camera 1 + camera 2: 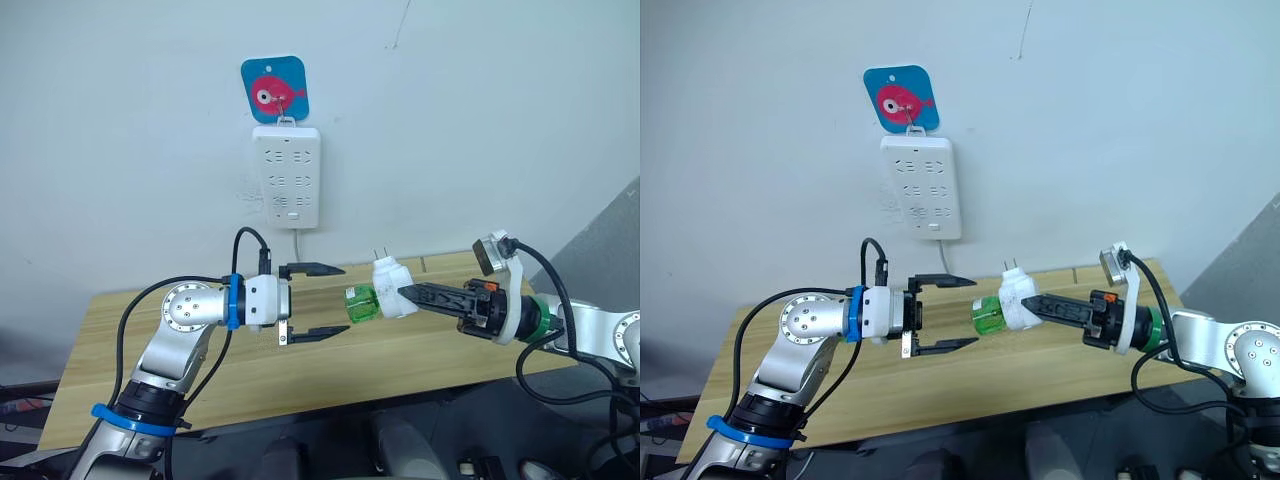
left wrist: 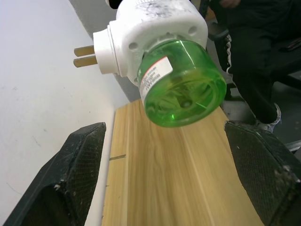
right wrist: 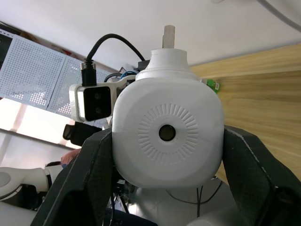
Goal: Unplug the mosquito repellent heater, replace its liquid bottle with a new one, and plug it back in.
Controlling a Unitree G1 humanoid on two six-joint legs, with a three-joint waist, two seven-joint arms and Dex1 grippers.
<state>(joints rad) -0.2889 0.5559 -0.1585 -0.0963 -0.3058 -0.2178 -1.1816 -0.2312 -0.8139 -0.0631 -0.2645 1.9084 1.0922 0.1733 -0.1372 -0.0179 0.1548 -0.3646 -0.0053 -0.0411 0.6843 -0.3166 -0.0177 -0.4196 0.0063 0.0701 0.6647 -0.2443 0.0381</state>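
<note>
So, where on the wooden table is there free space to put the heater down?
The wooden table looks bare from the middle to the right end under the right gripper, but a small green bottle stands on its left part. The crowded spot is in the air at the middle, where the heater with its green bottle hangs between both grippers.

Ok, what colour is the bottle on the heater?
Translucent green liquid bottle, with a white label strip, seen best in the left wrist view.
</note>
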